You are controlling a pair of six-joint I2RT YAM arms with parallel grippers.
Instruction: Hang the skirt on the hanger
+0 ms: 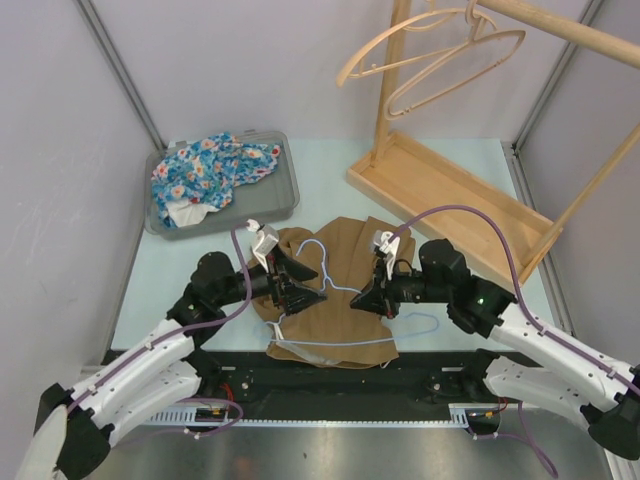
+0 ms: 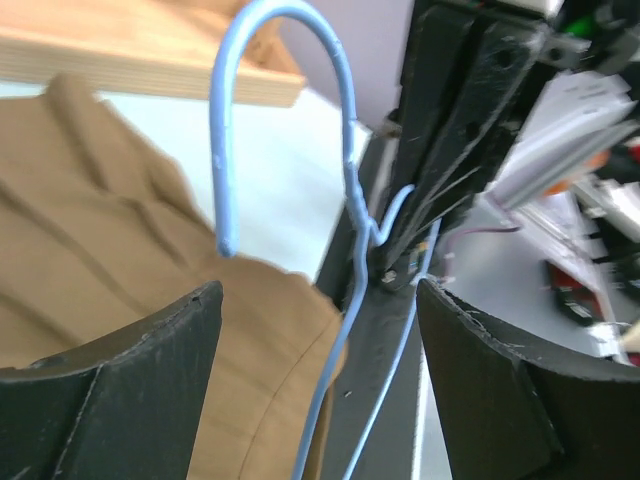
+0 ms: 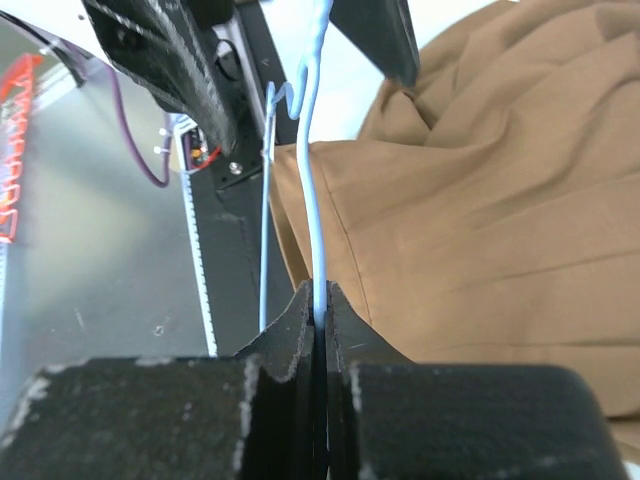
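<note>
the bench [image 1: 330, 185] carries the brown skirt [image 1: 345, 265], crumpled in the middle between the two arms. it looks like soft, light cloth that will sag and slide, so the waistband edge seems the best place to pinch it. the blue wire hanger [image 2: 347, 120] sits over it, thin and likely springy and slippery. the left fingers [image 2: 150, 370] stand released on either side of the hanger's twisted neck, not touching it. the right fingers [image 3: 290, 340] are clenched on the wire, just beside the skirt.

Blue hanger [image 2: 347, 170] inside spread tool [image 2: 318, 288], skirt [image 2: 100, 220] behind
</note>
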